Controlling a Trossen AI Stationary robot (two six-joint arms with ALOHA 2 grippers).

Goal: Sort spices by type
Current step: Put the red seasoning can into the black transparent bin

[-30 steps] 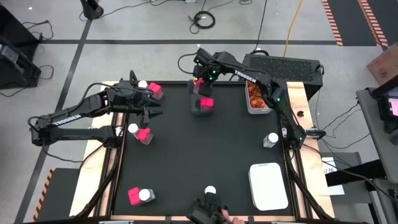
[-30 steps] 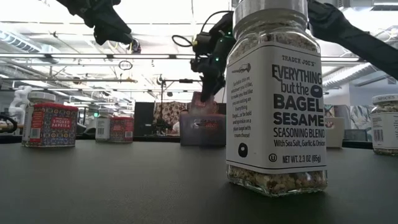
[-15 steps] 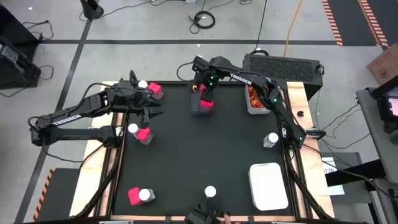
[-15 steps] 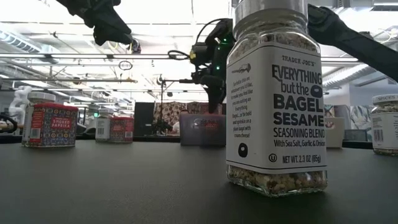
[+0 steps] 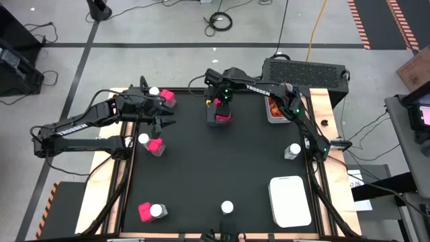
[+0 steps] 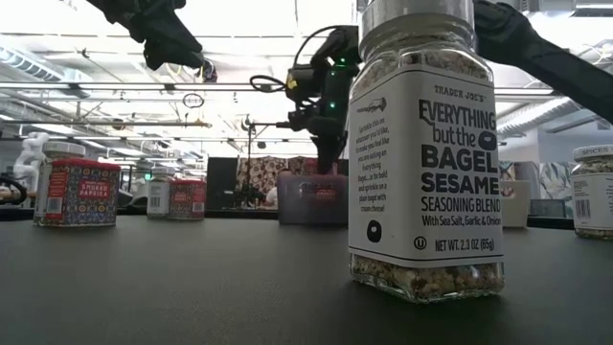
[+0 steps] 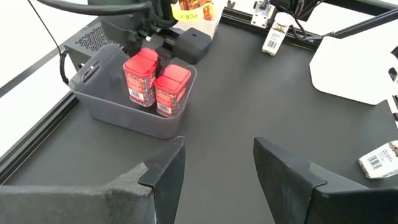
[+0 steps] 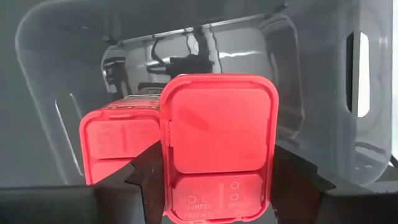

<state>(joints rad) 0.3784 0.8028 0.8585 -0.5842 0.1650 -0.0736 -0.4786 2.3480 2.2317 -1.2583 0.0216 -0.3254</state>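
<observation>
Right gripper (image 5: 220,107) lowered into the grey bin (image 7: 106,106) at the table's far edge, fingers clamped on a red spice tin (image 8: 217,146) beside a second tin (image 8: 118,149), left gripper (image 5: 163,115) hovering apart, fingers spread, empty

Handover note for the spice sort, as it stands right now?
Right gripper: over the grey bin, fingers around a red tin beside another tin; not released.
Left gripper: open, empty, waiting at table's left edge.
Done: two red tins in the grey bin; sachets in the white bin.
Left: loose red tins and white-lidded jars across the table.
</observation>
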